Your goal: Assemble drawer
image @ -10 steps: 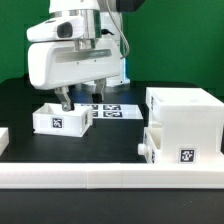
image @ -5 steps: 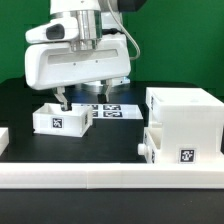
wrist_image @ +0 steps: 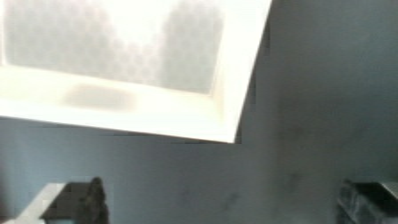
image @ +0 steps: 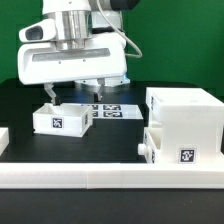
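A small white open-top tray [image: 62, 118] with a square tag on its front stands on the black table at the exterior view's left. My gripper [image: 74, 93] hangs near it, open wide and empty, both fingers [image: 48, 96] over bare table beside the tray. In the wrist view a corner of the tray [wrist_image: 125, 70] fills one side, and my gripper [wrist_image: 222, 205] has only bare table between its fingertips. The big white cube casing [image: 185, 112] stands at the right. A second tray [image: 151, 146] seems to sit in its lower slot, sticking out a little.
The marker board [image: 108, 110] lies flat behind the tray, between it and the casing. A long low white rail [image: 100, 178] runs along the front of the table. A small white piece [image: 3, 138] shows at the left edge.
My gripper has moved toward the exterior view's left. The jaws stay open. The tray and casing have not moved.
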{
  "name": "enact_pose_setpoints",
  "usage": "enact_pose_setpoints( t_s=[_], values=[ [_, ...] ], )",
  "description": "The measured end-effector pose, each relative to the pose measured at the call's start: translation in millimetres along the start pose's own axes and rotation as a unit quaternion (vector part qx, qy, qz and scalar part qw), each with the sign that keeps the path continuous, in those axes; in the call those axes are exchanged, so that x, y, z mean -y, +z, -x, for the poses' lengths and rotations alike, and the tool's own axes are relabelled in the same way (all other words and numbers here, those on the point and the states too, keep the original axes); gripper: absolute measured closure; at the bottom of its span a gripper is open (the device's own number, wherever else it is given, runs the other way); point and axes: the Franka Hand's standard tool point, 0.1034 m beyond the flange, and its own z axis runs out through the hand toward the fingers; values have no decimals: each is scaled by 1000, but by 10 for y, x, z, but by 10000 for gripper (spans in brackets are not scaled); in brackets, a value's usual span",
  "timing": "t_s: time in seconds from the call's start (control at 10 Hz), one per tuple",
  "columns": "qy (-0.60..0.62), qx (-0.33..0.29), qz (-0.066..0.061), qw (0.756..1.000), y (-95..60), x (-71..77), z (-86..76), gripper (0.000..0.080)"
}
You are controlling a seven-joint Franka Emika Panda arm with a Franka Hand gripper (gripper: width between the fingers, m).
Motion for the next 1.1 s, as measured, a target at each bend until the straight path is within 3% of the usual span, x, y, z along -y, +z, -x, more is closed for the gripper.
enact_pose_setpoints(
  t_s=[0.5,0.9,1.1],
  values=[
    [49,4,-2,999,24,104,37,151],
    [52,10,13,998,285,173,473,151],
    [55,13,14,998,355,111,548,151]
  ],
)
